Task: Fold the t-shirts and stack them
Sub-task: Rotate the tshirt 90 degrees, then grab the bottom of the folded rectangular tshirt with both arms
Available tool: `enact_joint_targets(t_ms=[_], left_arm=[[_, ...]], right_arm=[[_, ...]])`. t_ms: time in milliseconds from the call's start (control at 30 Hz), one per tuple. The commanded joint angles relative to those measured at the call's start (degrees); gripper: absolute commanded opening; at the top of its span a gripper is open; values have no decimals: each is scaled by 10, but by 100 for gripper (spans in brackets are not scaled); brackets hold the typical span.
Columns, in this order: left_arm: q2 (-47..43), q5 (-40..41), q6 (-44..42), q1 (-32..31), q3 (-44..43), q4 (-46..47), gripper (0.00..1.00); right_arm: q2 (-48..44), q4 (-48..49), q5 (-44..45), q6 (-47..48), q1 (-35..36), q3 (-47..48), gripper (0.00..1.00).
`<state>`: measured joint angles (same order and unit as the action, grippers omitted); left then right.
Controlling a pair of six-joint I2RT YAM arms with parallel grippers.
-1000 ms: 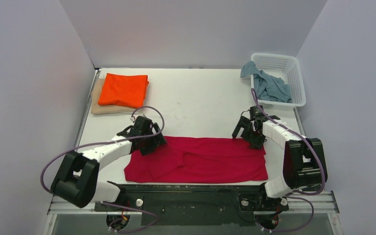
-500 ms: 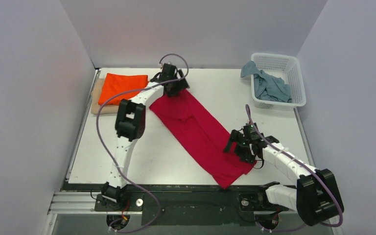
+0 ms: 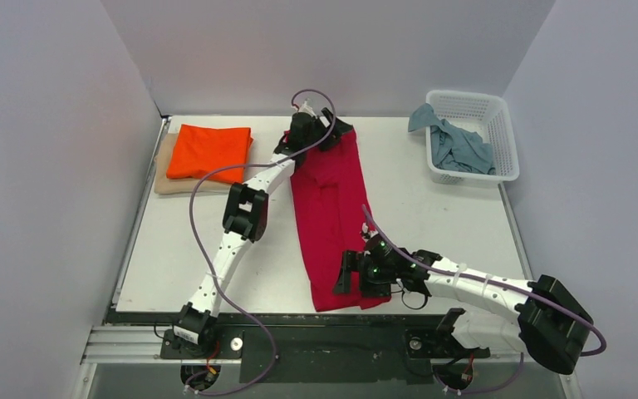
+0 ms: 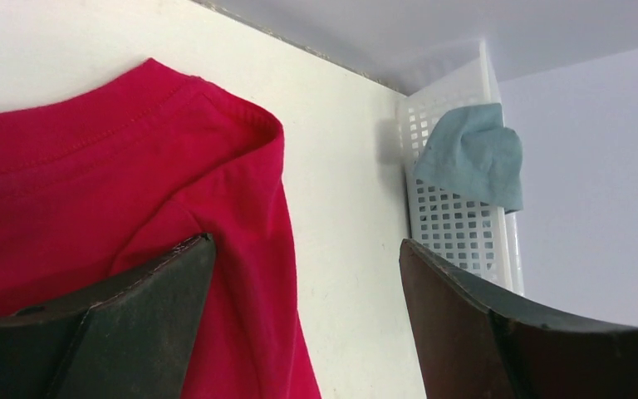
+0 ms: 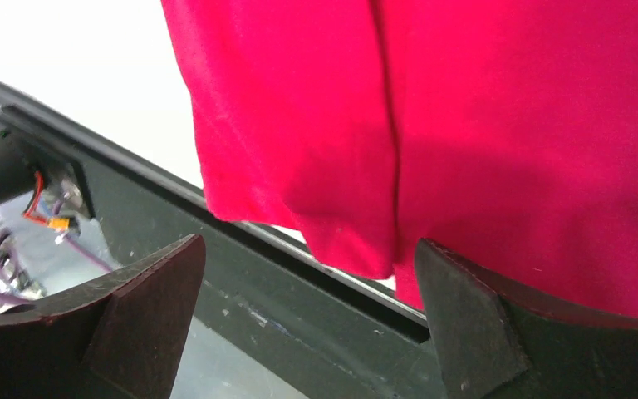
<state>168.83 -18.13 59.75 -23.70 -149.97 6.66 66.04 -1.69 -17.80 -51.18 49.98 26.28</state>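
The left pincer (image 4: 306,249) is wide open at the red t-shirt's (image 3: 332,208) top end, in the upper middle. The right pincer (image 5: 309,245) is wide open at its bottom end. The white basket (image 3: 465,94), upper right, holds a grey-blue t-shirt (image 3: 463,147). The orange t-shirt (image 3: 209,151) sits on the beige t-shirt (image 3: 162,179), upper left.

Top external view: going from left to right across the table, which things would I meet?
orange shirt → red shirt → white basket
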Motion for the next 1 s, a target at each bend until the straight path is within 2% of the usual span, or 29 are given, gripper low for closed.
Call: enact_joint_targets(t_ms=[0, 133, 233, 267, 367, 433, 467, 500, 533, 567, 600, 633, 700, 867, 967], left_arm=[[-43, 9, -57, -23, 10, 31, 92], [-109, 0, -102, -27, 2, 16, 92], [-205, -29, -129, -38, 17, -47, 92], [-228, -47, -147, -41, 43, -56, 92], [-372, -56, -200, -68, 131, -177, 92], [-466, -6, -257, -99, 255, -269, 92], [-499, 56, -287, -114, 293, -319, 92], [-569, 91, -294, -147, 385, -335, 92], [-602, 152, -290, -164, 436, -344, 92], [-674, 173, -283, -196, 549, -336, 92], [-745, 191, -267, -211, 601, -312, 92], [-777, 198, -255, -240, 705, -301, 92], [-871, 215, -208, -277, 831, -279, 92], [-1060, 259, -66, -376, 1064, -275, 88], [-1117, 262, 0, -407, 1147, -270, 81]], right_arm=[[-31, -93, 95, 10, 3, 51, 91], [-110, -164, 203, 14, -1, 80, 95], [-166, -209, 251, 2, -20, 83, 100], [-187, -217, 254, 1, -26, 80, 100], [-226, -259, 254, 0, -70, 66, 100], [-241, -280, 245, -3, -97, 56, 100], [-247, -283, 240, -5, -105, 50, 99], [-257, -287, 235, -12, -114, 37, 98], [-260, -288, 234, -17, -117, 29, 96], [-263, -289, 226, -27, -122, 16, 95], [-263, -288, 218, -31, -123, 11, 93], [-258, -285, 197, -35, -125, 4, 90], [-246, -284, 166, -38, -126, -3, 86], [-225, -258, 143, -49, -126, -28, 75], [-226, -245, 147, -59, -127, -49, 69]])
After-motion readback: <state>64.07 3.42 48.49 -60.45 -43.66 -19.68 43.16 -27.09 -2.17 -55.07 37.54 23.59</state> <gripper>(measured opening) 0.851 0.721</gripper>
